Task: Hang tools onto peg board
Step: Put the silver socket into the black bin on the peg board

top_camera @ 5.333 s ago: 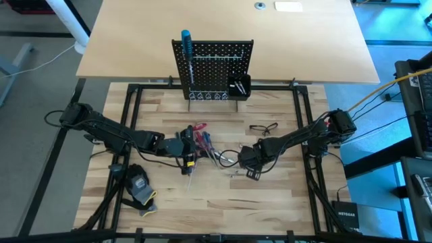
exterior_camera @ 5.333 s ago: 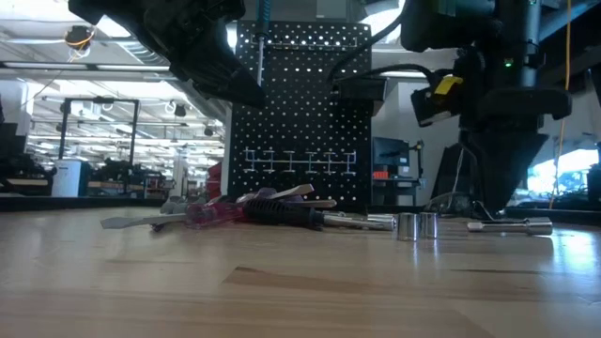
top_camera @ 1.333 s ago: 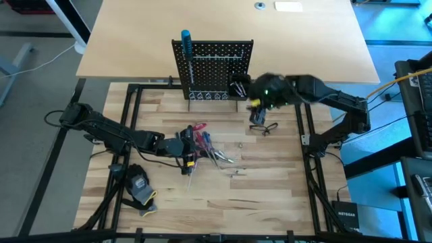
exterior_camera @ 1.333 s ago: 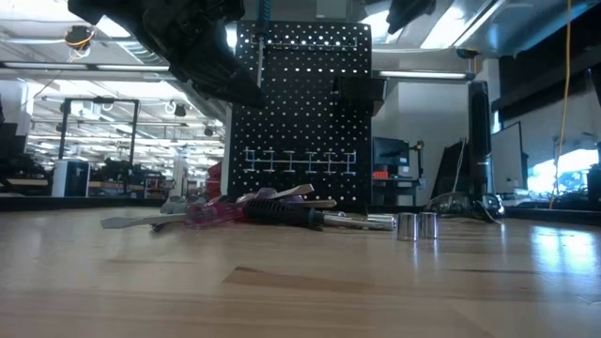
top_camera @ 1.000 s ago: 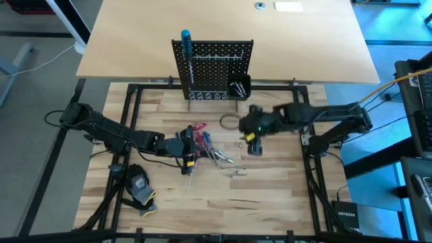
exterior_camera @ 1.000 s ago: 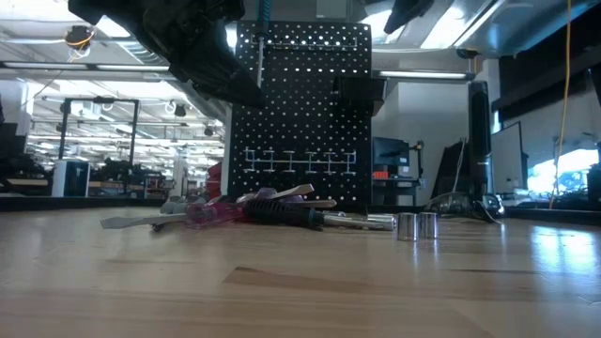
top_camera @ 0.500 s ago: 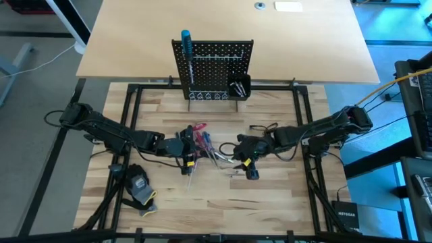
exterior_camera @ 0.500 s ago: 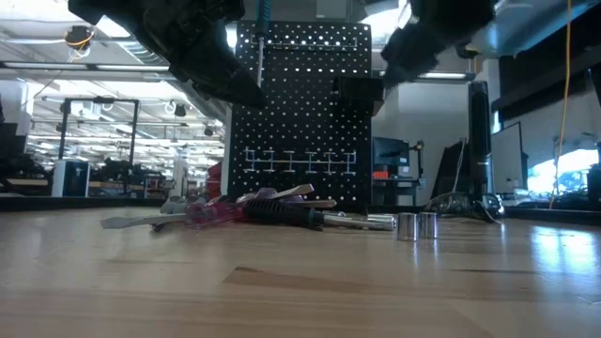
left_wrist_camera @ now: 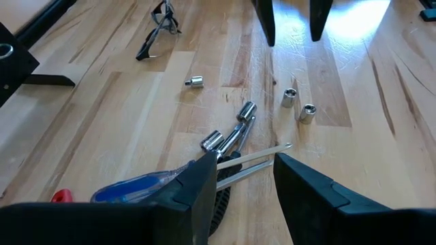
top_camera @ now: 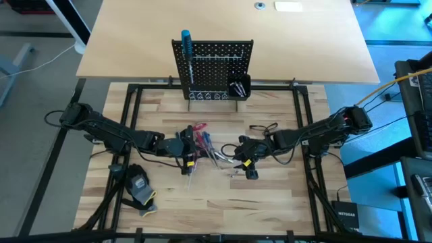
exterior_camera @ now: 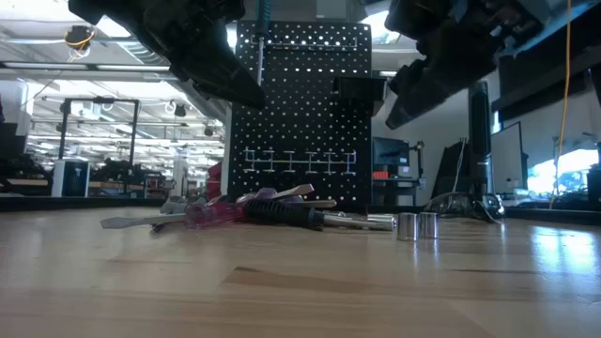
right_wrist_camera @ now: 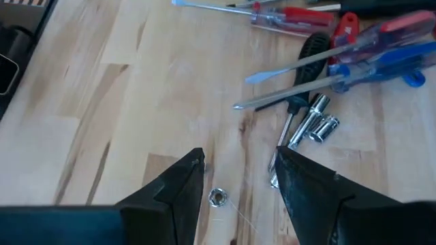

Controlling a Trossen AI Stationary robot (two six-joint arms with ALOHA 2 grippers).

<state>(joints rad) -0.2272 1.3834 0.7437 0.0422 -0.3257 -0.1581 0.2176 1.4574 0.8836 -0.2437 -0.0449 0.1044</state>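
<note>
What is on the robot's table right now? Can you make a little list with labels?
board: upright black perforated peg board, blue-handled screwdriver hanging on it
pile: red and blue screwdrivers lying on the wooden table
bits: small silver sockets lying loose
left gripper: open, empty, over the pile
right gripper: open, empty, above a socket
extras: safety glasses, black-and-yellow glove

"NETGEAR" stands on the black box (top_camera: 350,217) beside the table.
</note>
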